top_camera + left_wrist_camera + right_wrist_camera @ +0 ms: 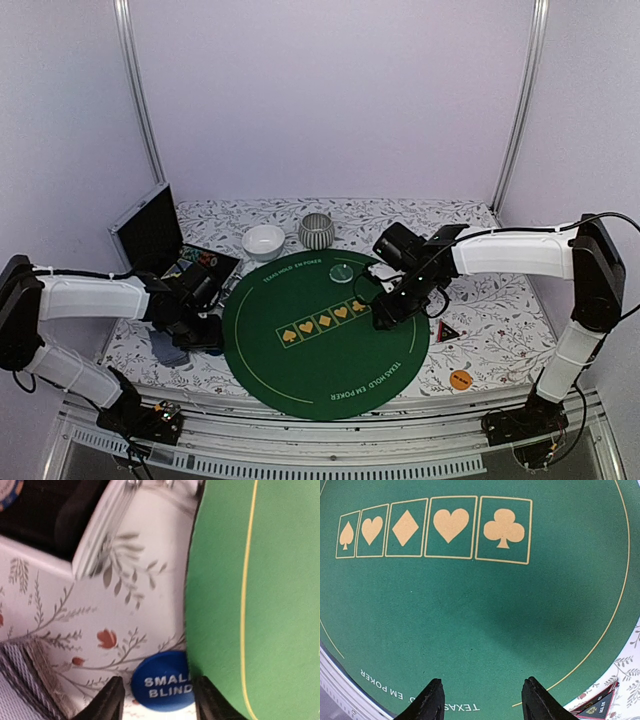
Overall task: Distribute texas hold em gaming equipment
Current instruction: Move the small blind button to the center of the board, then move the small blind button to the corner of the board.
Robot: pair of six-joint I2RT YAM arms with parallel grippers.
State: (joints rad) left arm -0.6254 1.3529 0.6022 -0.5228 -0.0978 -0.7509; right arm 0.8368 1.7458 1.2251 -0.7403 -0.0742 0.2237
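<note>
Between parted jaws of left gripper [160, 697] — blue disc [162, 687], partly under mat [280, 605]; right gripper [482, 700] parted, empty.

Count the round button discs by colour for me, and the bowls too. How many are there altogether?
Orange disc: 1
Blue disc: 1
Pale green disc: 1
Bowls: 2 (white bowl, striped grey bowl)
Total: 5

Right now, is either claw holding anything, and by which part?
Nothing is held. The left gripper, open, straddles the blue Small Blind disc lying flat on the tablecloth; the right gripper hangs open and empty over the green mat.
</note>
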